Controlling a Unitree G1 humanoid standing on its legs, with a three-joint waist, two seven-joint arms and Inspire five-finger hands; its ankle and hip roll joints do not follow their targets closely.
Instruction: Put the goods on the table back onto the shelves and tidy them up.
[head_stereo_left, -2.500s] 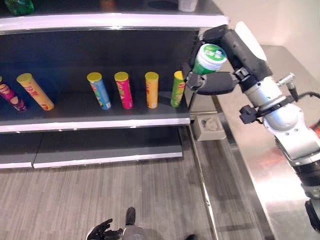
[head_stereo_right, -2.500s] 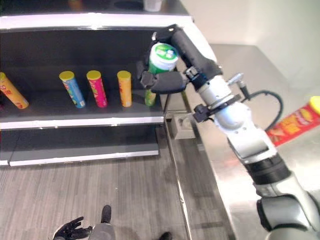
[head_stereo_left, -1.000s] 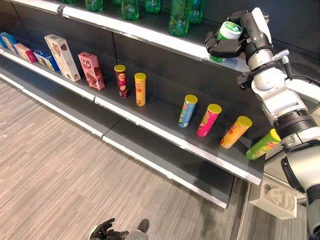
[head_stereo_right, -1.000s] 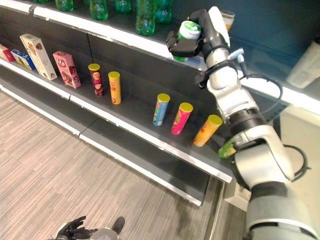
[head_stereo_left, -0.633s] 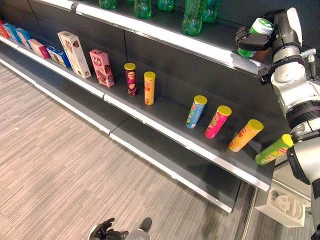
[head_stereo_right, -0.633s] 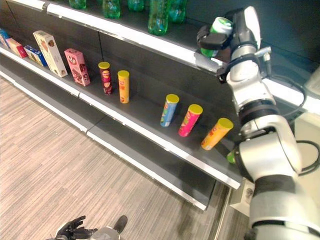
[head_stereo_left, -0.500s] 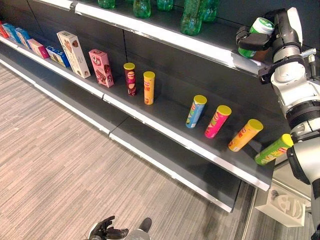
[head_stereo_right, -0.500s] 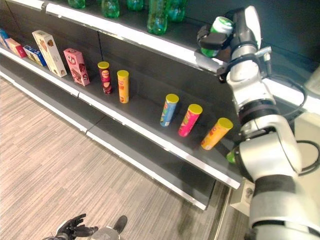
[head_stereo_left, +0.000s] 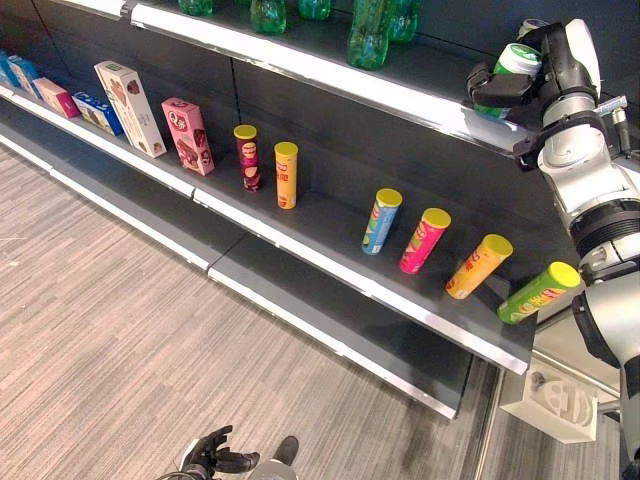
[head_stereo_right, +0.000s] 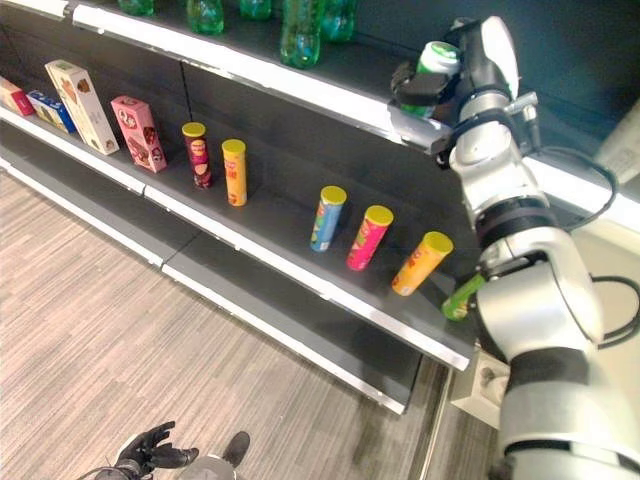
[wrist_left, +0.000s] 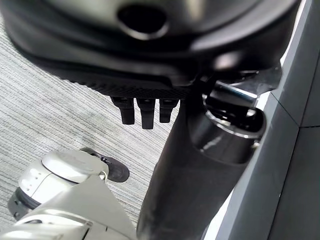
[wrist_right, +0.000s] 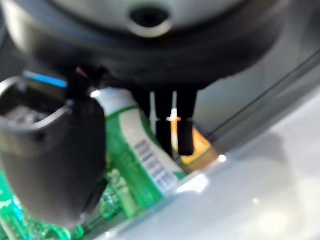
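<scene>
Now I'm gripping the green can (head_stereo_left: 508, 72) in my right hand (head_stereo_left: 535, 62), fingers curled round it, at the top shelf (head_stereo_left: 400, 95) right end. Left hand (head_stereo_left: 212, 458) is hanging low over the floor (head_stereo_left: 100, 330), fingers loosely spread, holding nothing.

Green can (head_stereo_left: 505, 75) with white lid, seemingly upright, at the upper shelf (head_stereo_left: 330, 70) right end.

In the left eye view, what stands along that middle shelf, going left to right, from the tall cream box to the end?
Tall cream box → pink box → maroon tube → orange tube → blue tube → pink tube → leaning orange tube → green tube.
</scene>
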